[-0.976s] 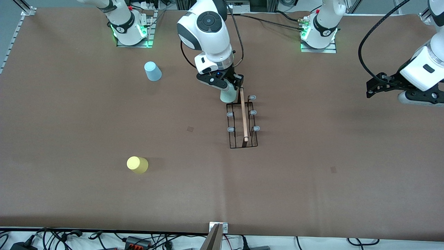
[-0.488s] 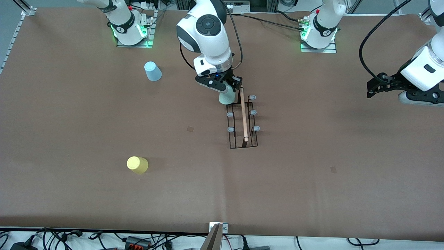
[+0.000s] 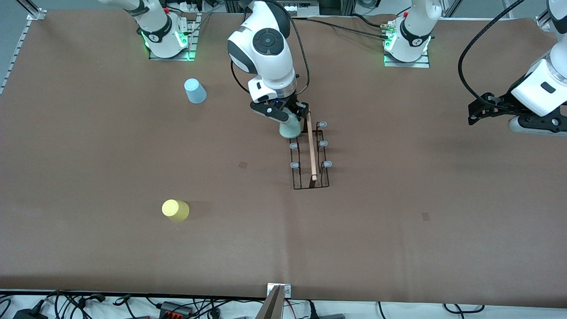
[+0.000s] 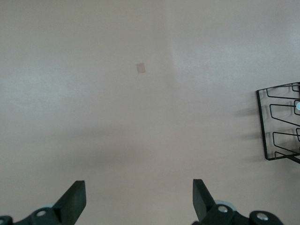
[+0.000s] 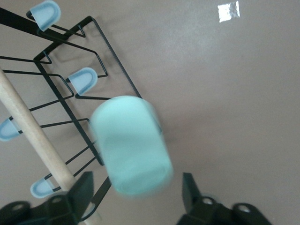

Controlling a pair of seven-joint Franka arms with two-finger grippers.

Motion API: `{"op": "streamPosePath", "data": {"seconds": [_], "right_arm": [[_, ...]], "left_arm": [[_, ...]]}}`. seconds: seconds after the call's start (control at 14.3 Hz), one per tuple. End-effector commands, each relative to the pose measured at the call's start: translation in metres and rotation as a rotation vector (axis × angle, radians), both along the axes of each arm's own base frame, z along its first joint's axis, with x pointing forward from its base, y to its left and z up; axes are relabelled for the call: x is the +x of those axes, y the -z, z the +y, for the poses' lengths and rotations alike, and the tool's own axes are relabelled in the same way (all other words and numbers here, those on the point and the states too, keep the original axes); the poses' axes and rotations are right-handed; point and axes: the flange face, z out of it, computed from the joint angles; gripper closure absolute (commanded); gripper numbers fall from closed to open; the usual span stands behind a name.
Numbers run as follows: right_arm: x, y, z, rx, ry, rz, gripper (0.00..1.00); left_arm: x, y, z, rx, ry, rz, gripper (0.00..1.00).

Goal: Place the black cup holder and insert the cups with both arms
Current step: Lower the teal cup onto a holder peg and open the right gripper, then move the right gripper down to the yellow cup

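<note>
One mint green cup (image 5: 131, 145) sits on the rack-end peg of the black cup holder (image 3: 311, 153) nearest the robot bases, the right end effector (image 5: 136, 199) parted around it, fingers apparently clear; lift straight up so you don't snag it, while your left end effector (image 4: 138, 201) waits wide open, empty, above bare worktop (image 3: 398, 230)

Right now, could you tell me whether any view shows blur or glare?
Right wrist view: the mint green cup is smeared at its edges, while the black cup holder stays crisp; a bright patch glints on the table. Left wrist view and front view: sharp, soft shadows only.
</note>
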Motion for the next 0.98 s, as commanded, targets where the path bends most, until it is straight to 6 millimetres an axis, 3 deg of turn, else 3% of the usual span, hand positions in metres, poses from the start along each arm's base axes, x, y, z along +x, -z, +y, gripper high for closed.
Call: {"op": "streamPosePath", "data": {"seconds": [0.0, 0.14, 0.28, 0.49, 0.63, 0.77, 0.91], "right_arm": [[0.027, -0.02, -0.023, -0.015, -0.053, -0.035, 0.0], [0.054, -0.039, -0.063, -0.049, -0.102, -0.028, 0.0], [0.088, -0.049, -0.129, -0.094, -0.208, -0.007, 0.0], [0.137, -0.046, -0.23, -0.116, -0.317, 0.009, 0.0], [0.166, -0.036, -0.287, -0.123, -0.395, -0.001, 0.0], [0.193, -0.008, -0.34, -0.17, -0.461, -0.011, 0.0], [0.206, 0.019, -0.364, -0.177, -0.496, -0.012, 0.0]], "left_arm": [[-0.004, -0.005, 0.0, 0.012, 0.0, 0.001, 0.0], [-0.004, -0.005, 0.001, 0.012, -0.001, 0.001, 0.0], [-0.004, -0.005, 0.001, 0.01, -0.001, 0.001, 0.0], [-0.004, -0.005, 0.001, 0.01, -0.001, 0.001, 0.0], [-0.004, -0.005, 0.001, 0.01, 0.0, 0.001, 0.0], [-0.004, -0.004, 0.001, 0.01, 0.0, 0.002, 0.0], [-0.004, -0.004, 0.001, 0.01, 0.0, 0.002, 0.0]]}}
